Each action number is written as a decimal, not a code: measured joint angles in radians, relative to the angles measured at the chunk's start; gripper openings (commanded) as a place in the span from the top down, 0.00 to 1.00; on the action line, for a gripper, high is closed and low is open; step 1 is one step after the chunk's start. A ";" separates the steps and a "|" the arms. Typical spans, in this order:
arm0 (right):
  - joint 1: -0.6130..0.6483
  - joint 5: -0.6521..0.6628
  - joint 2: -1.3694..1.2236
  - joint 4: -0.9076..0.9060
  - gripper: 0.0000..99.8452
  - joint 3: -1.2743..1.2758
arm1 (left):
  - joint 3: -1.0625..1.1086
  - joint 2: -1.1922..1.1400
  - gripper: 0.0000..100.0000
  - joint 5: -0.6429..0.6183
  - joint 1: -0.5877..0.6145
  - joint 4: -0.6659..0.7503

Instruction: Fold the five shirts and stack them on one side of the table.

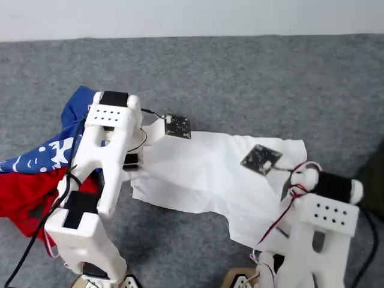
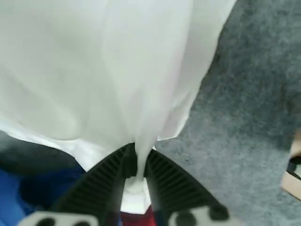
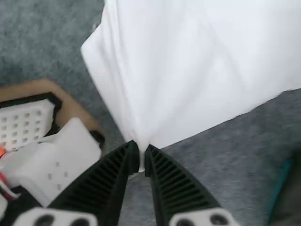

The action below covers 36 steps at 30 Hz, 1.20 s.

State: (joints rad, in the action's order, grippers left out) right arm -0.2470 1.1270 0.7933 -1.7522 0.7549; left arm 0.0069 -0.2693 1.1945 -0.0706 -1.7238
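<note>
Along the near edge of the bench (image 1: 252,78) the two arms are mounted. A base (image 3: 26,123) on its wooden board lies just beside the near right corner of the white shirt (image 1: 204,174). The right arm (image 1: 321,225) stands at the near right. The right jaws are clamped together on a gathered fold at that corner of the shirt, and the cloth fans out from their tips over grey bench. A dark thing (image 1: 373,180) sits at the right edge, near this arm; I cannot tell what it is.

The left arm (image 1: 105,150) leans in from the near left, over the red shirt (image 1: 24,195) and the blue shirt (image 1: 57,150). These two lie crumpled and touching at the left edge, the red nearer and the blue farther. The left jaws are closed on a pinch of the white shirt's left edge, just beside those two shirts.

Between the two arms the white shirt is spread across the middle of the bench, one corner pointing toward the right edge. Beyond it the grey bench runs open, side to side, up to the far edge, where a pale wall (image 1: 192,18) begins.
</note>
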 measured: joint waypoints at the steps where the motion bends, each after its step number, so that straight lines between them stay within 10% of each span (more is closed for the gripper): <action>1: -0.015 0.006 0.009 0.000 0.99 0.020 | 0.011 0.002 1.00 0.000 0.000 0.000; 24: -0.040 0.044 0.046 0.040 0.99 0.203 | 0.068 0.003 0.99 0.009 -0.081 0.000; 36: -0.077 0.040 0.054 0.057 0.76 0.216 | 0.068 0.003 0.84 0.005 -0.086 0.000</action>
State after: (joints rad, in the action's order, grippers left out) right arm -0.3237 1.1669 0.8470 -1.6955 0.9712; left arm 0.0744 -0.2662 1.1991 -0.1565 -1.7238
